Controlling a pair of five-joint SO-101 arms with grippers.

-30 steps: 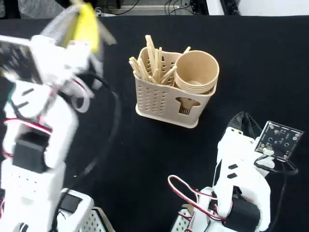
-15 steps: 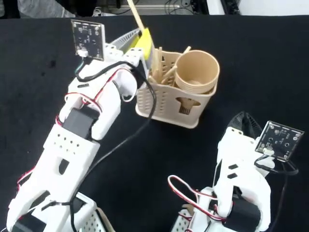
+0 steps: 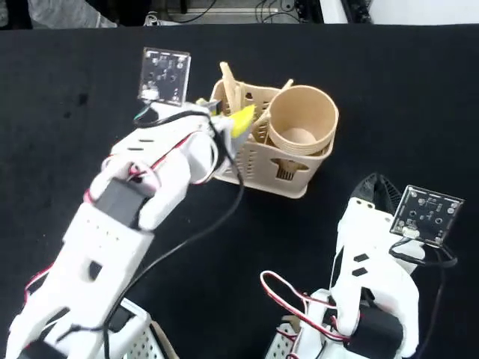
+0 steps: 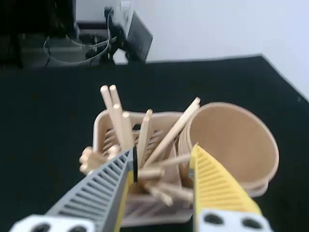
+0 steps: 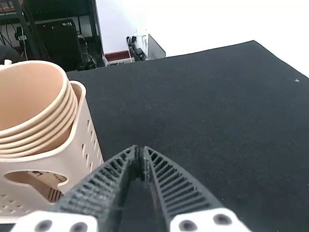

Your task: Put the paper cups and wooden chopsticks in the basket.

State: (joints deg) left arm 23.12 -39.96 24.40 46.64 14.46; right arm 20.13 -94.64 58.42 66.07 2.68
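A beige slotted basket (image 3: 247, 161) stands at the middle back of the black table. Several wooden chopsticks (image 3: 230, 84) stick out of its left compartment, and a stack of paper cups (image 3: 303, 120) fills the right one. My left gripper (image 3: 238, 121) hovers right over the chopstick compartment. In the left wrist view this gripper (image 4: 161, 152) is open, and the chopsticks (image 4: 116, 111) lie in the basket (image 4: 99, 125) below its fingers, beside the cups (image 4: 231, 145). My right gripper (image 3: 373, 187) rests shut, in front of and to the right of the basket. In its own view the right gripper (image 5: 140, 157) points past the cups (image 5: 29, 101).
The two white arm bases sit at the table's front edge. Black tabletop (image 3: 389, 82) lies bare to the right of and behind the basket. Cables and equipment sit beyond the table's far edge.
My left arm swung in from the left with a chopstick, came down over the basket and opened; the chopstick now lies among the others. The right arm has kept still.
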